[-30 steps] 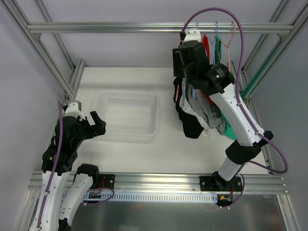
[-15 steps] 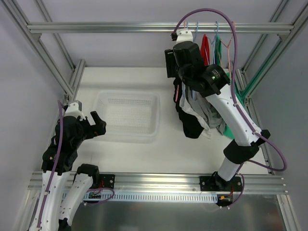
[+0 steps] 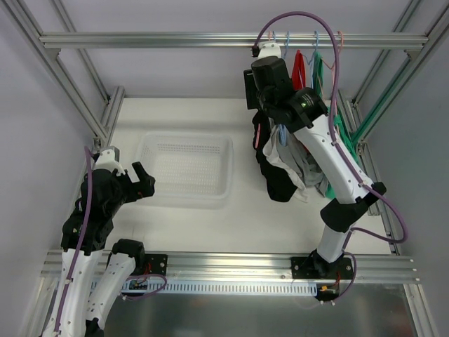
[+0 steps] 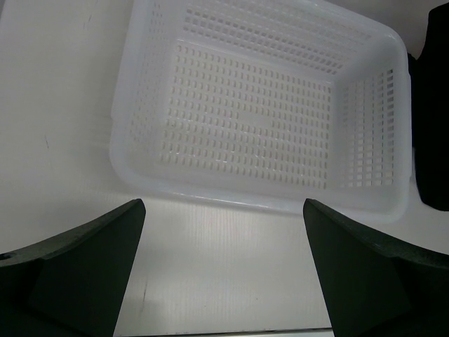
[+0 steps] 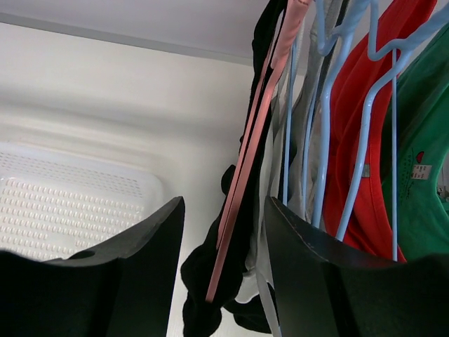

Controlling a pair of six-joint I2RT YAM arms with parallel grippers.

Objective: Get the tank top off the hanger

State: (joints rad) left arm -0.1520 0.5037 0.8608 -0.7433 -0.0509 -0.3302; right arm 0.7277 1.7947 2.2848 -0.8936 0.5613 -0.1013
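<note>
Red garment (image 5: 358, 105) and green garment (image 5: 428, 140) hang beside the black tank top (image 5: 200, 302).

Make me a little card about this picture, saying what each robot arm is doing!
Left pincer: open wide, facing the white basket
Right pincer: open, one finger on each side of the pink hanger
On that hanger: black garment, not yet off
Hanging next to it: red top, green top

Black tank top (image 5: 202, 284) draped on pink hanger (image 5: 242, 175), hanging upright, fabric bunched low; leftmost of hung clothes.
</note>
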